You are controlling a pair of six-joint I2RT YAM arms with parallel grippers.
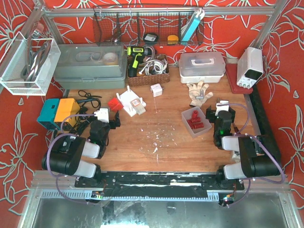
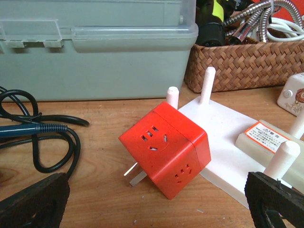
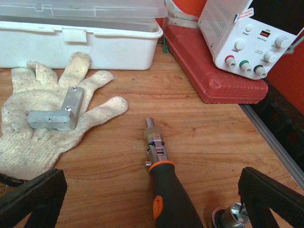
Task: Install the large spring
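Several red springs (image 1: 194, 120) lie in a small grey tray (image 1: 202, 132) right of centre; I cannot tell which is the large spring. A white peg fixture (image 1: 130, 100) (image 2: 223, 123) stands at centre left, with a red socket cube (image 1: 114, 103) (image 2: 164, 149) against its near corner. My left gripper (image 1: 113, 119) (image 2: 154, 206) is open just short of the cube, nothing between its fingers. My right gripper (image 1: 221, 111) (image 3: 152, 199) is open to the right of the tray, raised above a black-and-orange screwdriver (image 3: 166, 190) that lies between its fingers untouched.
A grey storage box (image 1: 90, 66), wicker basket (image 1: 147, 71) and white case (image 1: 202, 66) line the back. A work glove (image 3: 42, 118) carries a metal bracket (image 3: 59, 111). A power supply (image 3: 242, 38) sits on a red case. Black cables (image 2: 47, 142) lie left.
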